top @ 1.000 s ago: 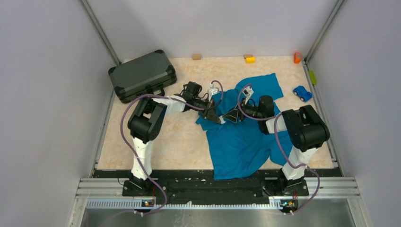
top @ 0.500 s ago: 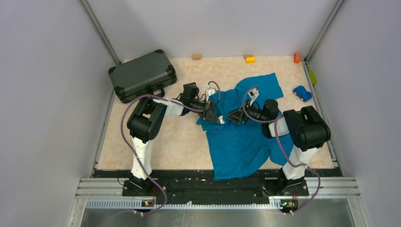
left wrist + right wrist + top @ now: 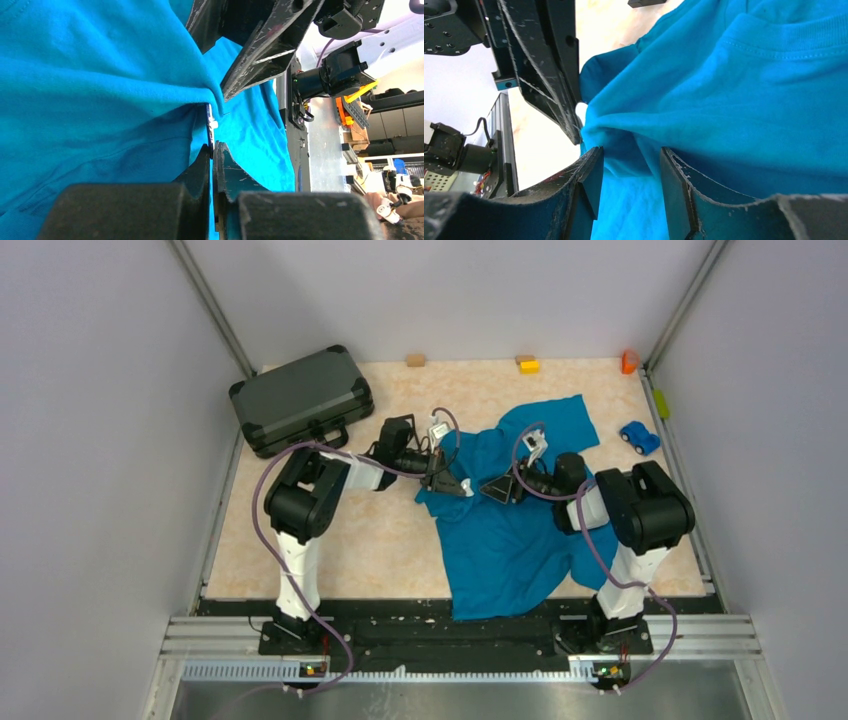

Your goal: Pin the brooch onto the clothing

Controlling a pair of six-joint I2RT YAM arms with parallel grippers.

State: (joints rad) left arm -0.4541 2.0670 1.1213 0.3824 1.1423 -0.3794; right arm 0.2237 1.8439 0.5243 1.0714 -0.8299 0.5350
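Closest in, the left jaws are drawn narrow, their fingertips (image 3: 200, 162) nipping the brooch (image 3: 210, 131), which stands edge-on between them with a small pale fitting on the side that faces away from the cloth. Its rim lies right against the shirt (image 3: 100, 75), at the foot of a ridge of fabric just ahead of the tips. That ridge runs up to the right jaws, which come in from the opposite side, tip to tip with the left. They are partway open and grip no fold, though in the right wrist view teal cloth fills the gap between them. The step in hand looks like the fastening itself: one arm holds the brooch against the raised fabric while the other waits close by with its jaws part open. Whether any pin has entered the cloth cannot be told from here. The next move seems to call for a short, straight push of the left jaws along the brooch's own line into the fold. The right jaws would first need to close on the fabric, so the soft knit does not slide away. Farther out, the shirt spreads flat over the table (image 3: 340, 540). A dark hard case (image 3: 300, 398) sits well behind the left jaws, and a blue toy car (image 3: 638, 436) lies well beyond the right.
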